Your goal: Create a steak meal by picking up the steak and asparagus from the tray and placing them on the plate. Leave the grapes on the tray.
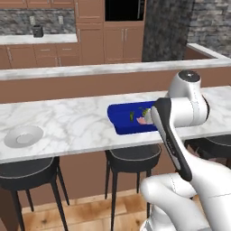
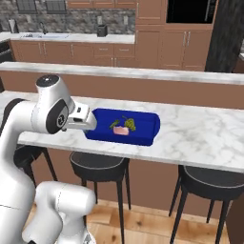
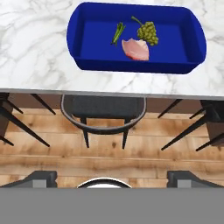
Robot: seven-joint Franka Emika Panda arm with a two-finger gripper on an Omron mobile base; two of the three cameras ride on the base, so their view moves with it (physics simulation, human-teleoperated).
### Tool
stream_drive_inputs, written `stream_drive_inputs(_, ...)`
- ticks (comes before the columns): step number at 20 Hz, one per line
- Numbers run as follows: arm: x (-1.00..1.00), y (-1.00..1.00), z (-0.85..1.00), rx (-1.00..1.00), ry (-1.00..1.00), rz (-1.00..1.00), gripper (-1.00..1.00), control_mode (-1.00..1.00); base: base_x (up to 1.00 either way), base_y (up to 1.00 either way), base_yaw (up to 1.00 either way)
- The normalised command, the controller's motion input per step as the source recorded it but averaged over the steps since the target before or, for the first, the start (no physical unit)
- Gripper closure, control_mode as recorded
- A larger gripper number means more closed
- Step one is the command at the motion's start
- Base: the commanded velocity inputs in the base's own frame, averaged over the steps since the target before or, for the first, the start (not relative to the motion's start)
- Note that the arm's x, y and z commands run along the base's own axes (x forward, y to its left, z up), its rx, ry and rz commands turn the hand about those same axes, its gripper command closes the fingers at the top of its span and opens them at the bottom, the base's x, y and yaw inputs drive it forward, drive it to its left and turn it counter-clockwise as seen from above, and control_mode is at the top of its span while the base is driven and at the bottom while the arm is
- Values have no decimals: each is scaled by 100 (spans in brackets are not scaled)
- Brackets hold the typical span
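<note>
No words or labels to read anywhere.

Gripper (image 3: pixel 112 183) wide open, holding nothing, two dark finger tips (image 3: pixel 40 178) far apart at the bottom of the hand view, hanging above the wood floor (image 3: pixel 109 153) and a black stool (image 3: pixel 104 111), off the near edge of the marble counter (image 3: pixel 30 52).

Ahead of the gripper, on the counter: a deep blue tray (image 3: pixel 85 61) with a low rim. Inside the tray, three foods close together:
- pink steak (image 3: pixel 135 49), nearest to the gripper, flat on the tray floor;
- thin dark green asparagus (image 3: pixel 118 33), just left of the steak, a little farther away;
- yellow-green grapes (image 3: pixel 148 33) with a dark stem, just past the steak, to the right, touching or almost touching it.

Far off to the gripper's left, well apart from the tray, on the same counter: a round light grey plate (image 1: pixel 23 136), with nothing on it.
</note>
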Motion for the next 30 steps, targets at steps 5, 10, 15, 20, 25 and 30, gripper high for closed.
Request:
stream_drive_inputs(5,0,0,0,0,0,0,-100,100,-10,43,0)
stream_drive_inputs(10,0,0,0,0,0,0,-100,100,0,72,0)
stream_drive_inputs(15,0,0,0,0,0,0,-100,100,0,78,0)
stream_drive_inputs(20,0,0,0,0,0,0,-100,100,9,51,0)
stream_drive_inputs(25,0,0,0,0,0,0,-100,100,41,1,0)
stream_drive_inputs(30,0,0,0,0,0,0,-100,100,55,0,0)
